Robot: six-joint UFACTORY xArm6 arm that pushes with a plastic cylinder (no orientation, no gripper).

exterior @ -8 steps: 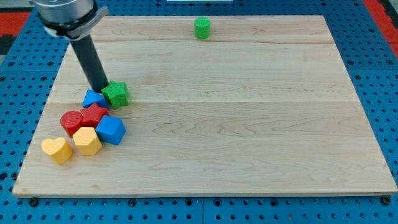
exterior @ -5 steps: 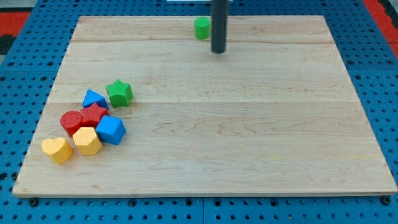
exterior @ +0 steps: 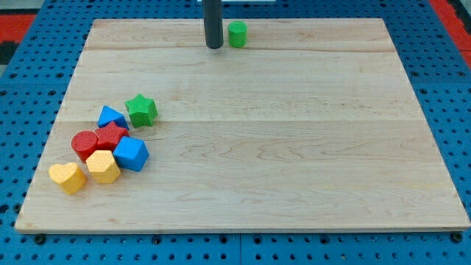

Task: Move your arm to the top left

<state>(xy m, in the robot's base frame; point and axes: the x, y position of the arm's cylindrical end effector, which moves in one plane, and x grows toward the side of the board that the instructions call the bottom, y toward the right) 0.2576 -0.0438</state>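
Note:
My dark rod comes down from the view's top, and my tip (exterior: 214, 46) rests on the wooden board (exterior: 294, 147) near its top edge, a little left of centre. A green cylinder (exterior: 238, 34) stands just to the right of my tip, apart from it. A cluster of blocks lies at the view's left: a green star (exterior: 140, 110), a blue triangle-like block (exterior: 111, 117), a red cylinder (exterior: 85, 143), a red star-like block (exterior: 111, 136), a blue cube (exterior: 132, 153), a yellow hexagon-like block (exterior: 103, 166) and a yellow heart (exterior: 68, 177). My tip is far above and right of this cluster.
The board lies on a blue pegboard (exterior: 29, 110) that surrounds it on all sides. A red area (exterior: 452, 15) shows at the view's top right corner.
My tip went from beside the green star at the left to the lower right of the green cylinder, then moved left past the cylinder to its left side. The green star moved slightly right, and the green cylinder slightly left.

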